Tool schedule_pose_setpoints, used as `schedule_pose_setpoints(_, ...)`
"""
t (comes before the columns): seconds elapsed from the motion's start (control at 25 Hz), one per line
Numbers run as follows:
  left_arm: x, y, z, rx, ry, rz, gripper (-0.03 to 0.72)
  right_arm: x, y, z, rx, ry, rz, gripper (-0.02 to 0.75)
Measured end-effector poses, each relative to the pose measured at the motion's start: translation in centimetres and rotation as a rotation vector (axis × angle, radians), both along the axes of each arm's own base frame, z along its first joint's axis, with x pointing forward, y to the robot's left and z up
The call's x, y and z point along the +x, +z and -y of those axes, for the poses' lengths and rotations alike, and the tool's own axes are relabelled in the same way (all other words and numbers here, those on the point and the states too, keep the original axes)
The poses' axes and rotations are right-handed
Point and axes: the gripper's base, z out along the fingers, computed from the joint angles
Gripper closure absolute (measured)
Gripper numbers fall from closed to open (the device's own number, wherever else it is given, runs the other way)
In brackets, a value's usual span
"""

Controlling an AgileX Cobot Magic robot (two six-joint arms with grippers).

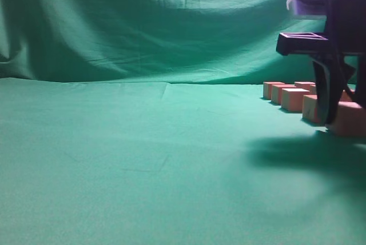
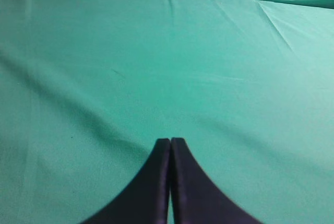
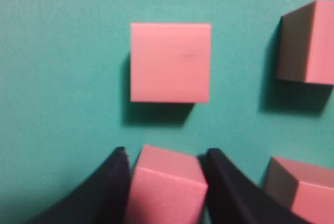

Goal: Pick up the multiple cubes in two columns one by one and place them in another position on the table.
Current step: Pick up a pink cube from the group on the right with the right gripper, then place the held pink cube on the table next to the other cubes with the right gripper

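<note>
On my left, the left gripper (image 2: 170, 143) hangs over bare green cloth-covered table (image 1: 143, 159), its jaws pressed together on nothing. On my right, pink square-faced cubes (image 1: 294, 98) stand in 2 columns near the table's right edge. The right gripper (image 3: 166, 156) is down over the nearest pink cube (image 3: 166, 185), jaws spread only slightly wider than the block; I cannot tell whether they touch it. I judge the grasp in hand: close squarely on opposite faces, lift straight up, avoiding the neighbouring cube (image 3: 300, 190) just beside.
</note>
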Motion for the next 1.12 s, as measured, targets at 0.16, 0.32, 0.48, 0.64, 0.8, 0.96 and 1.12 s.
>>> schedule_pose_setpoints(0.16, 0.0, 0.0, 0.0, 0.000, 0.000, 0.000, 0.688, 0.4, 1.2, -0.1, -0.026, -0.004, -0.038, 0.467)
schedule_pose_setpoints(0.32, 0.0, 0.0, 0.0, 0.000, 0.000, 0.000, 0.688, 1.2, 4.2, -0.7, -0.048, 0.011, -0.123, 0.467)
schedule_pose_setpoints(0.48, 0.0, 0.0, 0.0, 0.000, 0.000, 0.000, 0.688, 2.1, 8.3, -2.3, 0.024, 0.268, -0.139, 0.467)
schedule_pose_setpoints(0.64, 0.0, 0.0, 0.0, 0.000, 0.000, 0.000, 0.688, 3.6, 10.7, -3.8, 0.081, 0.476, -0.047, 0.467)
schedule_pose_setpoints(0.8, 0.0, 0.0, 0.0, 0.000, 0.000, 0.000, 0.688, 5.7, 10.1, -5.1, 0.062, 0.618, -0.039, 0.467)
schedule_pose_setpoints(0.96, 0.0, 0.0, 0.0, 0.000, 0.000, 0.000, 0.688, 7.3, 7.8, -7.6, 0.040, 0.717, -0.067, 0.467)
schedule_pose_setpoints(1.12, 0.0, 0.0, 0.0, 0.000, 0.000, 0.000, 0.688, 8.3, 5.5, -10.1, -0.042, 0.797, -0.076, 0.467)
